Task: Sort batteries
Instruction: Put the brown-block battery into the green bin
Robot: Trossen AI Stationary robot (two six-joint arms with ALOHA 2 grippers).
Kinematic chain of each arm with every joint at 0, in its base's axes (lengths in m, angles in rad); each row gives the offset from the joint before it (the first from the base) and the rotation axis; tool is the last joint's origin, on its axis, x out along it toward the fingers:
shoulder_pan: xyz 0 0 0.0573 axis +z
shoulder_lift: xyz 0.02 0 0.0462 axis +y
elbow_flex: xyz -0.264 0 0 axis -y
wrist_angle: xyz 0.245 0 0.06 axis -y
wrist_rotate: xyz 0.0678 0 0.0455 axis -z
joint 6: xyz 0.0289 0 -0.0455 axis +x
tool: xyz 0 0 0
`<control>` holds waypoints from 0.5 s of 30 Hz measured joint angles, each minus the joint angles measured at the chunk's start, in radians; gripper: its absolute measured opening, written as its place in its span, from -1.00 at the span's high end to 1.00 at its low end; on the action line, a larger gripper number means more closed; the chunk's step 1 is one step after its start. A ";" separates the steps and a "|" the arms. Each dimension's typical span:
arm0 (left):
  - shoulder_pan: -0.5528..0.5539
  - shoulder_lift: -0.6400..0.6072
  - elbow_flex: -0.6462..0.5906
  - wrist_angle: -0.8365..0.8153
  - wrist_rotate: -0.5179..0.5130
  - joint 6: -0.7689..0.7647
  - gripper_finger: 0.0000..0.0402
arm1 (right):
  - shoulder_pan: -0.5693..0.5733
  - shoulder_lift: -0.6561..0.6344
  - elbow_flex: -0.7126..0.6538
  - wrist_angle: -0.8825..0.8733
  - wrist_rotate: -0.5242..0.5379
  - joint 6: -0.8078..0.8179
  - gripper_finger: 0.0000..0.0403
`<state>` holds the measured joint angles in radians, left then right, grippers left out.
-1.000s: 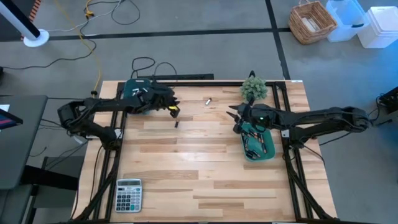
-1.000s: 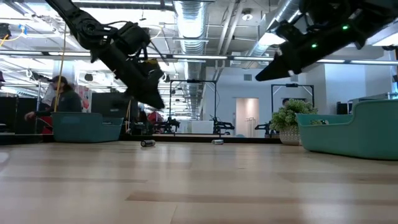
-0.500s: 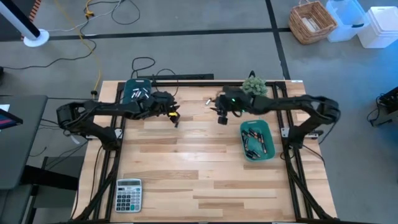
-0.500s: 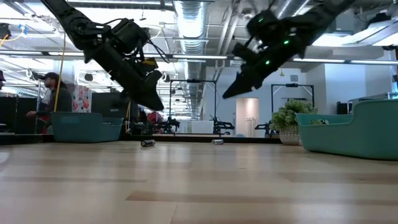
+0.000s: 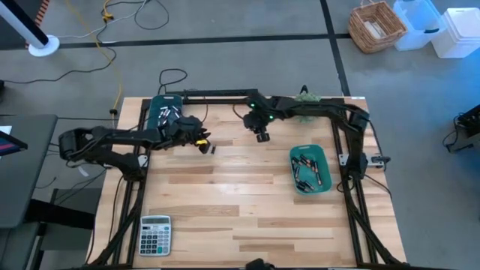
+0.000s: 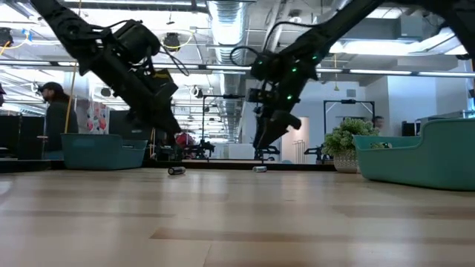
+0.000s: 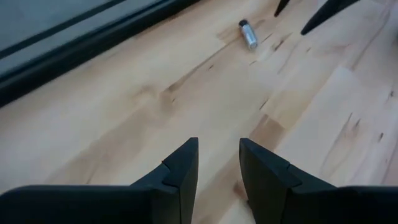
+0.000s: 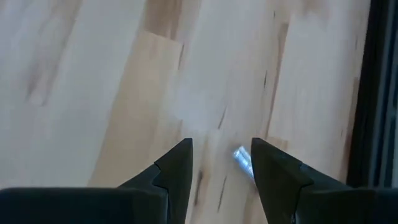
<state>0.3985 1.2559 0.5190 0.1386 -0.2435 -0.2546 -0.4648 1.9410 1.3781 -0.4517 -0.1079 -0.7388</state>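
A small silver battery (image 8: 241,158) lies on its side on the wood near the table's far edge, also seen in the left wrist view (image 7: 248,34) and the low view (image 6: 260,169). My right gripper (image 8: 221,149) hovers open just above it (image 5: 262,137), fingers pointing down. A short dark battery (image 5: 212,149) lies on the table beside my left gripper (image 5: 202,145), which is open (image 7: 217,146) and empty. More batteries fill the teal tray (image 5: 322,182) on the right and the teal bin (image 5: 156,114) at the far left.
A grey calculator (image 5: 155,234) sits at the near left corner. A small potted plant (image 5: 306,101) stands at the far edge, right of centre. Black frame rails run along the table's left, right and far sides. Bare wood lies across the middle and near parts.
My right gripper has swung from above the right teal tray toward the table's far left and come down over the silver battery. My left gripper has drawn back a little toward the table's left. Both batteries on the wood have stayed put.
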 joint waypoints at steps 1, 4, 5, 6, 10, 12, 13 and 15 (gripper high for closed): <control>0.000 -0.006 -0.010 0.000 -0.003 -0.007 0.44 | 0.004 0.019 0.025 -0.011 0.000 -0.011 0.12; 0.000 -0.035 -0.038 0.000 -0.009 -0.025 0.44 | 0.026 0.071 0.099 -0.030 0.000 -0.039 0.12; 0.000 -0.044 -0.045 0.001 -0.015 -0.030 0.44 | 0.033 0.085 0.123 -0.042 -0.001 -0.048 0.12; 0.000 -0.053 -0.052 0.000 -0.020 -0.034 0.44 | 0.040 0.100 0.144 -0.062 -0.001 -0.059 0.12; -0.003 -0.087 -0.072 -0.022 -0.025 -0.051 0.44 | 0.045 0.168 0.234 -0.134 -0.006 -0.089 0.12; -0.004 -0.102 -0.081 -0.027 -0.030 -0.055 0.44 | 0.042 0.198 0.273 -0.145 -0.005 -0.099 0.12; -0.005 -0.105 -0.081 -0.031 -0.031 -0.056 0.44 | 0.042 0.212 0.292 -0.152 -0.004 -0.106 0.12; -0.005 -0.112 -0.081 -0.034 -0.035 -0.056 0.44 | 0.050 0.235 0.320 -0.165 -0.004 -0.112 0.12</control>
<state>0.3931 1.1437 0.4381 0.1043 -0.2783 -0.3107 -0.4153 2.1764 1.6984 -0.6163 -0.1123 -0.8512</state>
